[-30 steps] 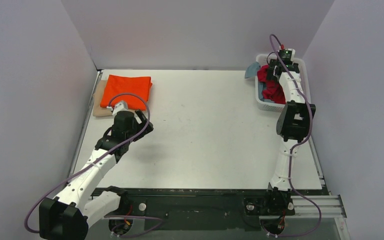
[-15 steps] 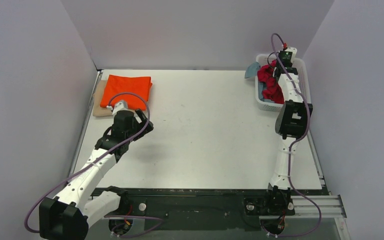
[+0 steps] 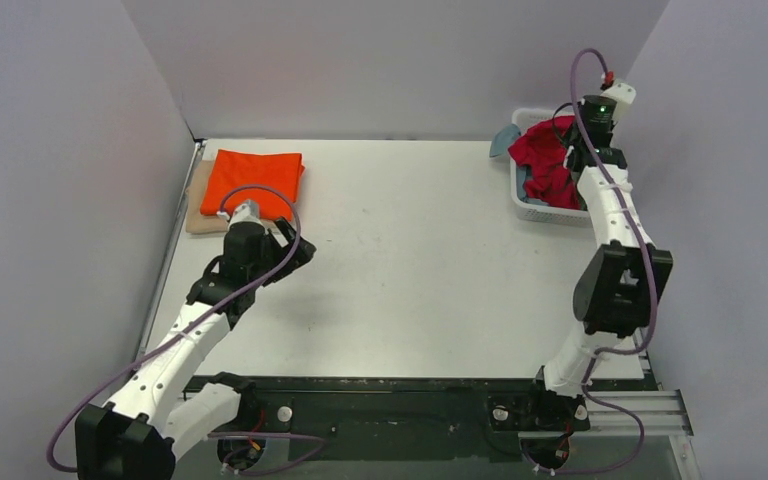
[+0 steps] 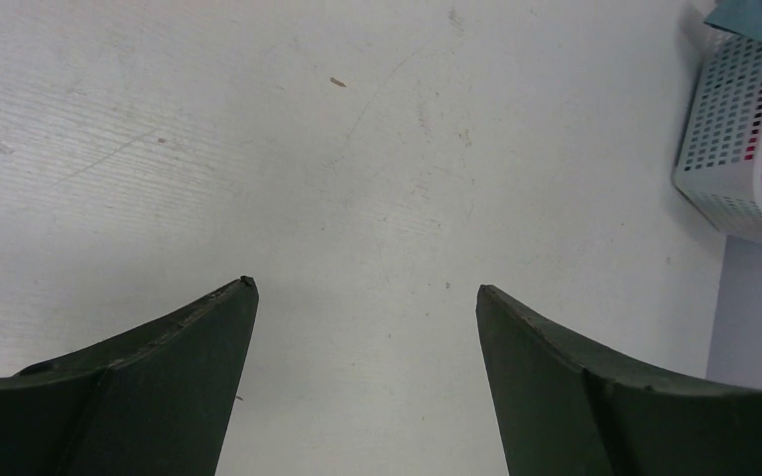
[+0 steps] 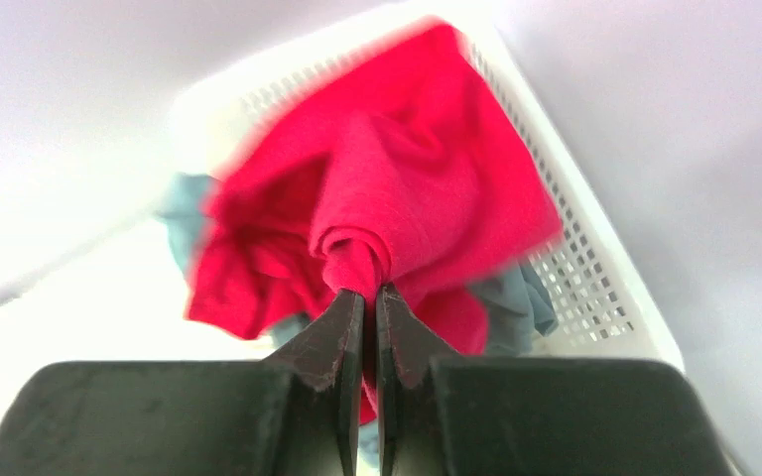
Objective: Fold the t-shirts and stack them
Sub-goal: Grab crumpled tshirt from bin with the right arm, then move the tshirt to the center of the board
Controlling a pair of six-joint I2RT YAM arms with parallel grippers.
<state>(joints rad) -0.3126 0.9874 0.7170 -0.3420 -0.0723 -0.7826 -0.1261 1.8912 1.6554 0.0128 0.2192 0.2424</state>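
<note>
so the right tool (image 5: 369, 294) is clamped on the red shirt (image 5: 397, 198) over the far-right basket (image 5: 595, 268), probably to haul it out for folding, left tool (image 4: 362, 297) gaping over the desk (image 4: 377, 149)

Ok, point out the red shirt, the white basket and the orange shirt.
red shirt (image 5: 407, 188), right wrist view, its bunched middle.
white basket (image 5: 595, 278), right wrist view, its right lattice wall.
orange shirt (image 3: 255, 180), top external view, middle of folded cloth.
</note>
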